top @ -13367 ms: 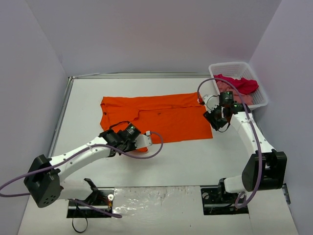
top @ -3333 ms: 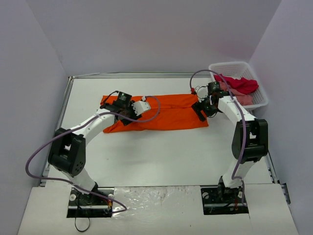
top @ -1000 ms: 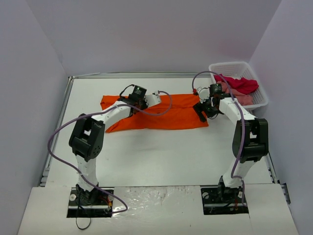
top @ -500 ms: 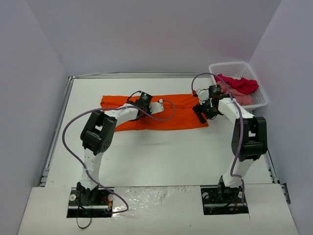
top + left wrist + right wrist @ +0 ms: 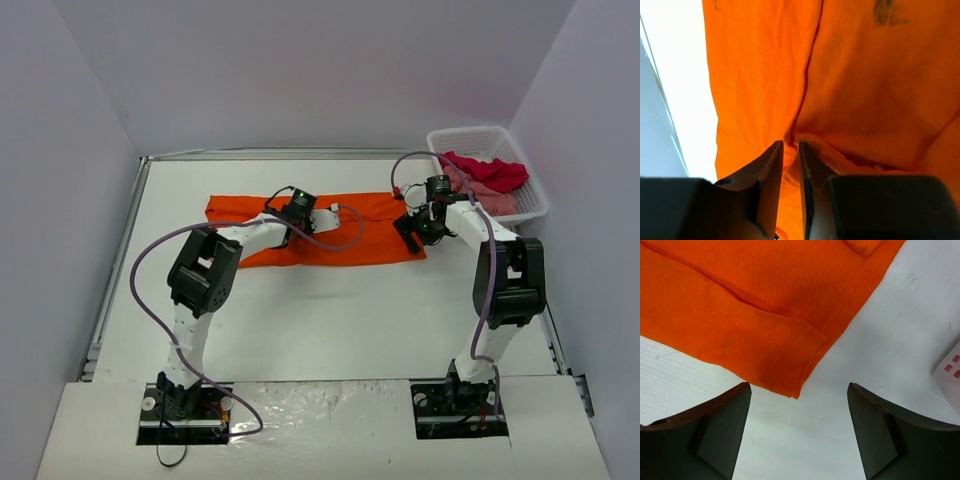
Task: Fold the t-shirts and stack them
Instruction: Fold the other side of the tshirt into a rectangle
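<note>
The bright orange cloth t-shirt (image 5: pixel 380 240) lies as a long folded band at 12 o'clock on the white table (image 5: pixel 320 320). The left gripper (image 5: pixel 789 145) rests on its centre crease, probably to set the fold. Its jaws are narrowly parted, and we cannot tell whether cloth is pinched. The right gripper (image 5: pixel 799 390) hovers with jaws spread and empty over the 3 o'clock corner, placed for a regrip.

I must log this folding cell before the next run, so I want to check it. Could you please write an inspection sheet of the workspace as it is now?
Surface: white table, no spills seen.
Job's things: bright orange cloth t-shirt lies as a long folded band; crimson red t-shirt and dusty pink t-shirt lie crumpled in the white plastic lattice basket.
Clutter: nothing seen.
Grippers: left gripper over the orange shirt, jaws a narrow gap apart, nothing between; right gripper wide open above a corner at its right end, holding nothing.
Cables: purple cables loop off both arms; one crosses the shirt.
Surroundings: plain pale walls.
</note>
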Robot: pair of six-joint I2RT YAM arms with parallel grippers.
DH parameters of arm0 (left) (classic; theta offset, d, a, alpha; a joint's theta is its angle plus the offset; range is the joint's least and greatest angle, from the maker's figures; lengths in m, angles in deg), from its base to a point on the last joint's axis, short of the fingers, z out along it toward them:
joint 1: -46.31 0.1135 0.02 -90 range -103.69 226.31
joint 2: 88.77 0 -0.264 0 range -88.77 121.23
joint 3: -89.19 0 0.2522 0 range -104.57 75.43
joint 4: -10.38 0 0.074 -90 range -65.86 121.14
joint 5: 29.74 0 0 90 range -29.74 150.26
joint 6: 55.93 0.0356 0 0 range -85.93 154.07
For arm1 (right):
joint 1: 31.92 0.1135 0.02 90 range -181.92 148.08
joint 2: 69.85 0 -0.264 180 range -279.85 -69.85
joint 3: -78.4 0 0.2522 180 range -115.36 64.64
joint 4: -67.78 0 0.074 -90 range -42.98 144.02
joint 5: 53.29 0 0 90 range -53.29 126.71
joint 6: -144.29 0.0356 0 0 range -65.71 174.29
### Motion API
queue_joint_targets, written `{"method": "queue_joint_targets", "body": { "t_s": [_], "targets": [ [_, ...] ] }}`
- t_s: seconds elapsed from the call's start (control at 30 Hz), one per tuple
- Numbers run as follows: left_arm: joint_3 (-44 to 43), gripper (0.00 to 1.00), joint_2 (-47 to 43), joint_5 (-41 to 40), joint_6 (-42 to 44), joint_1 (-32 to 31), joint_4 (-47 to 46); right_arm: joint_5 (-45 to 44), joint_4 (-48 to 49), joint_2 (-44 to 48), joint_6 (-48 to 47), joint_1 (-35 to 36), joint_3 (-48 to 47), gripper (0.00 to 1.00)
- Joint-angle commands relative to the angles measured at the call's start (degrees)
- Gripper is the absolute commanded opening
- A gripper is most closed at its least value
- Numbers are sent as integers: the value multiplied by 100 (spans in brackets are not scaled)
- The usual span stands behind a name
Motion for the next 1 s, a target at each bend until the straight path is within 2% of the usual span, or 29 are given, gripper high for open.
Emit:
{"method": "queue_joint_targets", "body": {
  "t_s": [0.0,0.2,0.47,0.57,0.73,0.8,0.97],
  "targets": [
    [-288,18,43,-165,201,-80,-156,-83,-97,32,-38,-25,49,74],
    [-429,20,210,-200,263,-80,-217,-109,-89,-21,-46,-34,75,74],
    [-306,48,35,-314,158,-80,-507,-65,-97,-12,-38,-25,84,74],
    [-358,54,-176,-385,-35,-80,-552,-56,-89,5,-29,-25,84,74],
    [-709,57,-817,-508,-668,-80,-218,-109,-89,49,-20,-34,23,74],
    [-859,57,-1019,-675,-931,-62,194,-126,-71,102,6,-34,-39,74],
    [-131,59,-1853,-657,-1388,34,441,-66,-88,426,41,-34,-258,76]
  ]
}}
